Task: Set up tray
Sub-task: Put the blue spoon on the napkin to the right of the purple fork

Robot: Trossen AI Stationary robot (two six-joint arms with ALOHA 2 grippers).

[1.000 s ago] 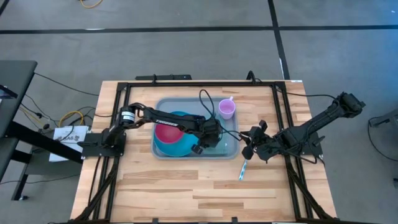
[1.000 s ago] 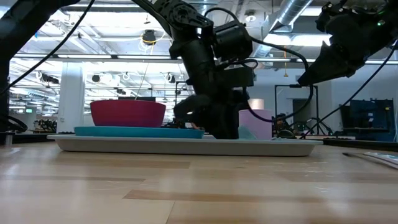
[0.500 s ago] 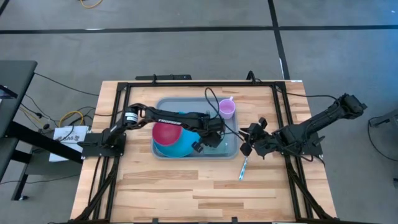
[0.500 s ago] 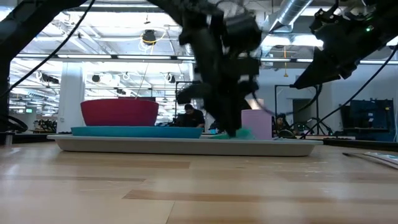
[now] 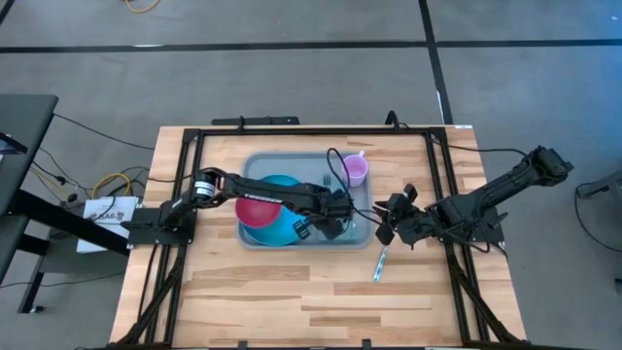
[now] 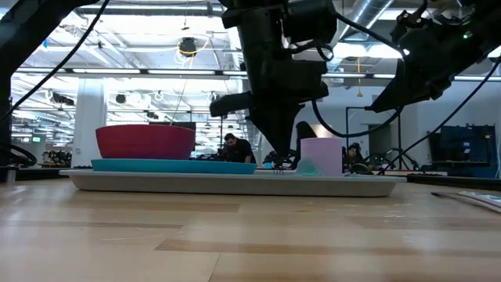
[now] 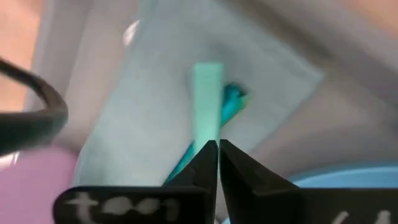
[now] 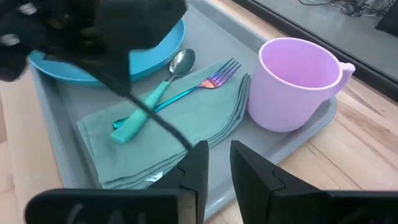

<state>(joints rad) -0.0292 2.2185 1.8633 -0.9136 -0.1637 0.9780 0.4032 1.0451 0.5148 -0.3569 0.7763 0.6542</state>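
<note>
The grey-blue tray (image 5: 292,165) holds a blue plate (image 5: 282,231) with a red bowl (image 5: 258,209) on it, a pink cup (image 8: 298,81), and a folded teal napkin (image 8: 186,124). A spoon (image 8: 158,93) and a fork (image 8: 199,84) with teal handles lie flat on the napkin. My left gripper (image 7: 218,146) hangs shut just above those handles, with nothing between its fingers. My right gripper (image 8: 214,149) hovers beside the tray's right edge. Its fingers are a narrow gap apart and empty.
A blue-handled utensil (image 5: 379,264) lies on the wooden table off the tray's near right corner, below my right gripper (image 5: 389,222). The left arm's cable (image 8: 155,118) hangs across the napkin. A black frame (image 5: 437,185) runs along the table's sides.
My left gripper has risen from the napkin end of the tray and now hangs above the spoon and fork, which stay on the napkin. The red bowl has slid a little toward the table's left edge on the plate.
</note>
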